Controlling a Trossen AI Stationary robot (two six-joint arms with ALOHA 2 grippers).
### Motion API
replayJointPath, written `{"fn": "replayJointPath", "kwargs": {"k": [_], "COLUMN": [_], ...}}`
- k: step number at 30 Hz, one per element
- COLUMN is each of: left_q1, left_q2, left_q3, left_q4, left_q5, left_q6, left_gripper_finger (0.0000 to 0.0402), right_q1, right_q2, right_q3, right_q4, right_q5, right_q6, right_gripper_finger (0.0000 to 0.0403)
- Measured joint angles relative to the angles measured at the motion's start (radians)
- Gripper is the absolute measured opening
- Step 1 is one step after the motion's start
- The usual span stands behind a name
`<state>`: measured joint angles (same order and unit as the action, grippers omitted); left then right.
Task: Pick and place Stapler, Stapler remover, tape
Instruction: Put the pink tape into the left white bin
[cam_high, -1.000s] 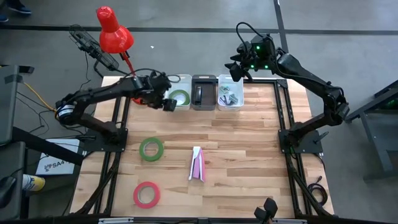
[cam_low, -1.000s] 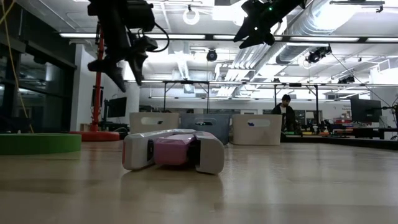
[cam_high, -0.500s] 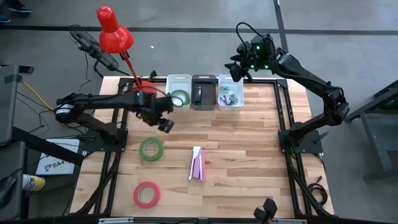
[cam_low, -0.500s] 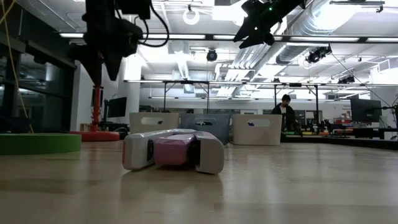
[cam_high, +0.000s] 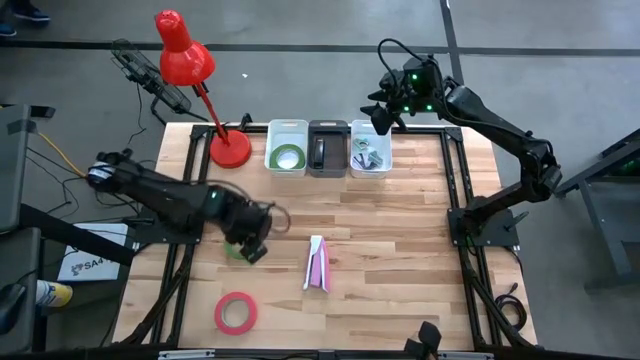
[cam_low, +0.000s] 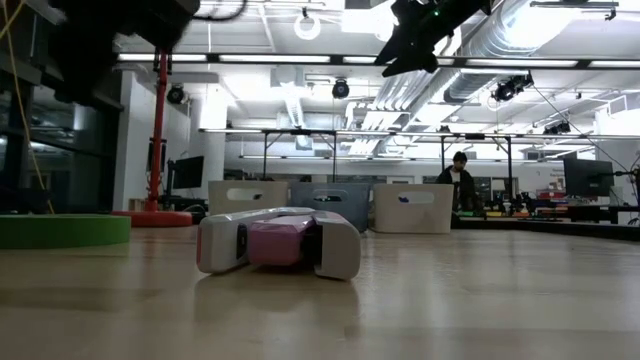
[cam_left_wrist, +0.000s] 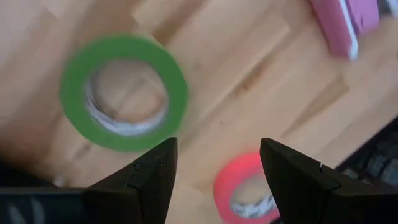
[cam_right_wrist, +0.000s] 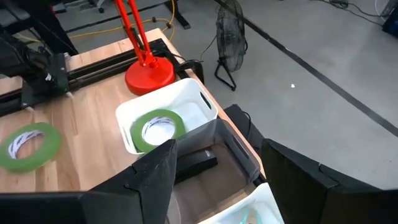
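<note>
Progress, read near edge to far. Nearest us in the high view lies the pink tape roll (cam_high: 235, 312), flat on the wooden table (cam_high: 420, 250), untouched, near the left front.

Beyond it, right of centre-left, the pink-and-white stapler (cam_high: 316, 263) lies on bare wood, also not yet moved; the low view shows it close up, resting on its side.

Level with it to the left, the left gripper (cam_high: 253, 243) hangs over a green tape roll (cam_left_wrist: 123, 92) on the table. In the high view the arm hides most of that roll. The wrist view shows the fingers (cam_left_wrist: 146, 180) spread, nothing between them, the pink roll ahead of them and not yet straddled. We judge this the reach for the pink roll.

Far edge: three bins in a row. The white left bin (cam_high: 287, 130) already holds a second green roll (cam_high: 288, 157). The dark middle bin (cam_high: 328, 128) holds a dark object (cam_high: 319, 152); we cannot tell what. The white right bin (cam_high: 370, 128) holds small metallic pieces (cam_high: 366, 156), possibly staple removers, too small to confirm. A red desk lamp (cam_high: 229, 149) stands left of the bins.

The right gripper (cam_high: 382, 112) waits above the far edge by the right bin, fingers (cam_right_wrist: 149, 180) parted, empty.

Tally, as we judge it: one tape roll binned; two rolls and the stapler left on the table.
</note>
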<state>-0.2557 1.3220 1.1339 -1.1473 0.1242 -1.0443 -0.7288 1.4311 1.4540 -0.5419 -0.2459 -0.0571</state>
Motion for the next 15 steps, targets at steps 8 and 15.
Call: {"fn": "replayJointPath", "kwargs": {"k": [8, 15], "left_q1": [-0.225, -0.363], "left_q2": [0.005, 0.031], "left_q3": [0.000, 0.001], "left_q4": [0.055, 0.055], "left_q5": [-0.024, -0.044], "left_q6": [-0.125, -0.202], "left_gripper_finger": [0.0225, 0.0225], "right_q1": [0.003, 0.018], "right_q2": [0.000, 0.000], "right_q3": [0.000, 0.000], "right_q4": [-0.001, -0.013], "right_q5": [-0.060, -0.053], "right_q6": [0.004, -0.019], "right_gripper_finger": [0.0225, 0.0225]}}
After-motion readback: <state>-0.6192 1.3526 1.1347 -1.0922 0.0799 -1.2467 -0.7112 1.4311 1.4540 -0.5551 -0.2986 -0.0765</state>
